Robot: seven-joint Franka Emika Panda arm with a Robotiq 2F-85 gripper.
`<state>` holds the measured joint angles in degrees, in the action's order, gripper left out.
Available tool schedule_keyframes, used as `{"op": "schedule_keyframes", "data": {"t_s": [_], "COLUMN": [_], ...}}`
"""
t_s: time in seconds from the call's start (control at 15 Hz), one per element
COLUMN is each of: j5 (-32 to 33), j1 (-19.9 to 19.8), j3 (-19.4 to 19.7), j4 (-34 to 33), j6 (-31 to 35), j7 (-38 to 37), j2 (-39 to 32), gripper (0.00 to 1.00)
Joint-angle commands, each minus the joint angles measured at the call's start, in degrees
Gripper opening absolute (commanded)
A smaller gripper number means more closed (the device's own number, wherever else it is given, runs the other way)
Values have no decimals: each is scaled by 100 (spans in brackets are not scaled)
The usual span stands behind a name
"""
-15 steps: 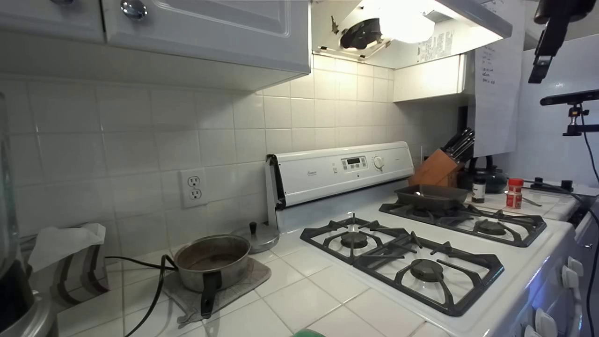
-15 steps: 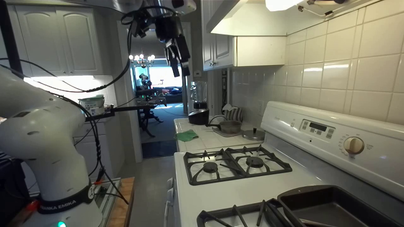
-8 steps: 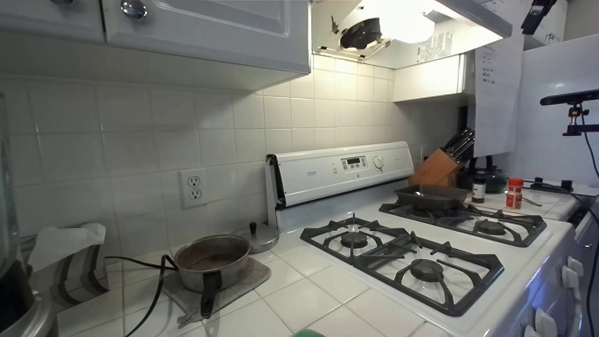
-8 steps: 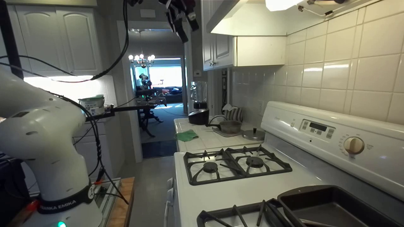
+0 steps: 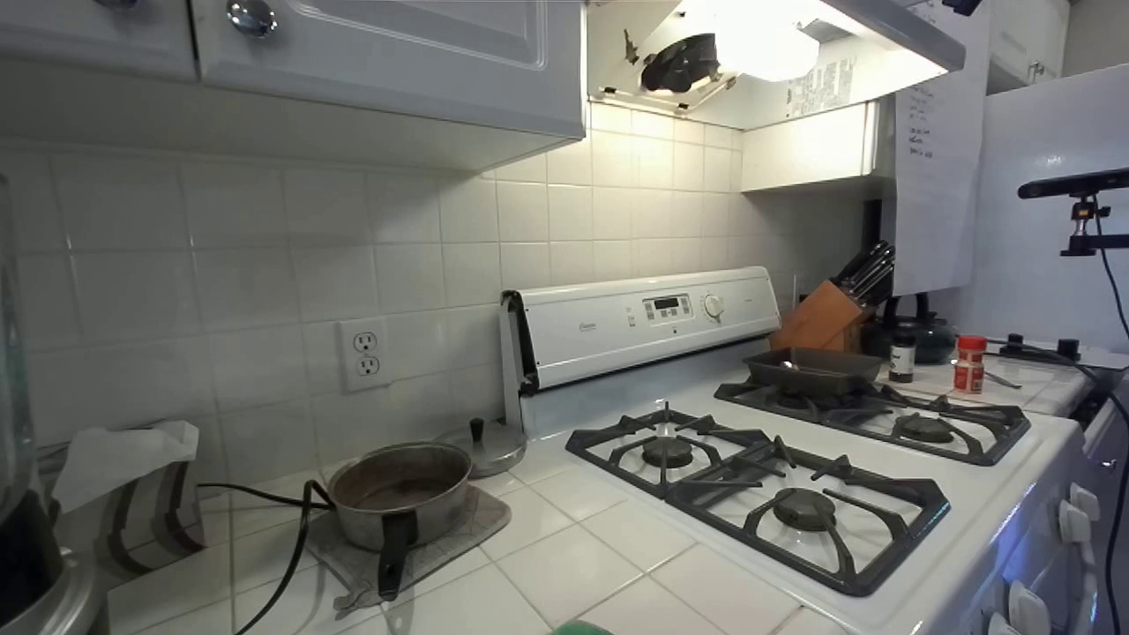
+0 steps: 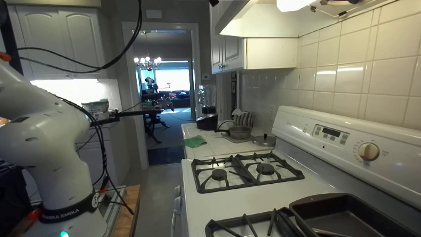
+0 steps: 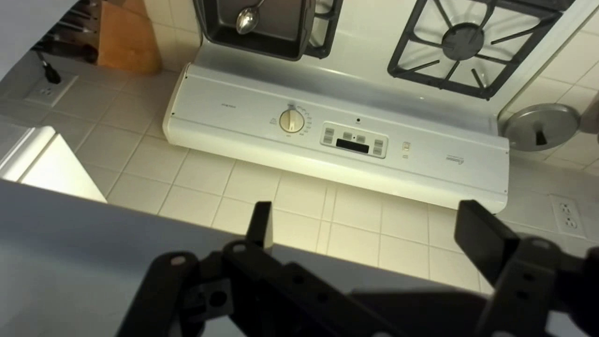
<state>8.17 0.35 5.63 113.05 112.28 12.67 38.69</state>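
Note:
My gripper point(image 7: 369, 227) is open and holds nothing in the wrist view, with its black fingers wide apart. A grey-white surface, seemingly the range hood point(image 7: 93, 243), lies behind the fingers. The white stove back panel point(image 7: 327, 135) with its knob point(image 7: 291, 121) shows upside down beyond them. A dark baking pan point(image 7: 262, 32) with a metal spoon point(image 7: 247, 20) in it sits on the stove. In an exterior view only a small dark tip, likely of the gripper, shows at the top edge point(image 5: 961, 4). The rest of the gripper is out of both exterior views.
The lit range hood point(image 5: 900, 35) hangs over the stove grates point(image 5: 807, 511). A saucepan point(image 5: 401, 494) and a lid point(image 5: 485, 448) stand on the tiled counter. A green cloth point(image 6: 194, 141) lies there too. A knife block point(image 5: 820, 317), kettle point(image 5: 922, 335) and red-capped jar point(image 5: 969, 363) are beyond the stove.
My gripper has risen out of the top of both exterior views, moving toward the hood side. The cables and arm have shifted with it. The things on the stove and counter have not moved.

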Motion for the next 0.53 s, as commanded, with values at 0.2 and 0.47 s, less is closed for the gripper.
{"op": "schedule_keyframes", "data": {"t_s": [0.2,0.47], "j5": [-11,3], "j1": [-25,-17], "j3": [13,-37], "j4": [-349,-371], "j6": [157,173], "j7": [215,215], "j2": [-313,-346], "gripper": [100,100]}}
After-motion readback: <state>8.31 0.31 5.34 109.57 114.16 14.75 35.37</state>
